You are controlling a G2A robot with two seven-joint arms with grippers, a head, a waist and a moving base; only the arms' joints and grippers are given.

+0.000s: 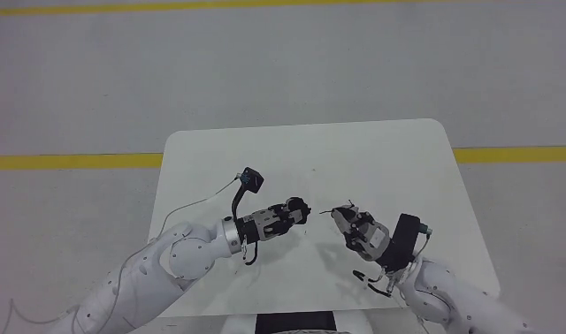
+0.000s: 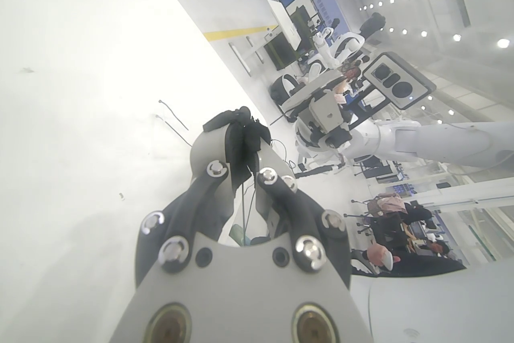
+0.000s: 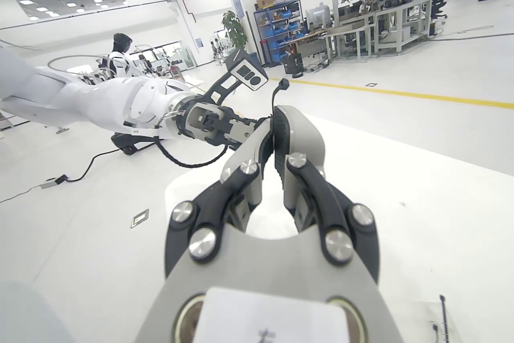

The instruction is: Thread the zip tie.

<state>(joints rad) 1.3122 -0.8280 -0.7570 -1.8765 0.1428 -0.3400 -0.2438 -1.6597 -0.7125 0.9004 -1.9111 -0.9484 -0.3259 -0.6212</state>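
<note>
Closest in, the grey-and-black right gripper (image 3: 274,119) has its fingers pressed together on a thin black plastic zip tie (image 3: 282,84), whose blocky head pokes out past the tips. Facing it, just apart, the left gripper (image 2: 243,125) is closed too; whether it pinches the tail I cannot tell. Both hang over the white rounded table (image 1: 389,157), toward its near edge. Threading well probably means steadying the head, lining the tail squarely with its slot, then feeding slowly.

White arms (image 1: 181,254); each grey pincer (image 3: 275,127) has black links, silver screws
</note>
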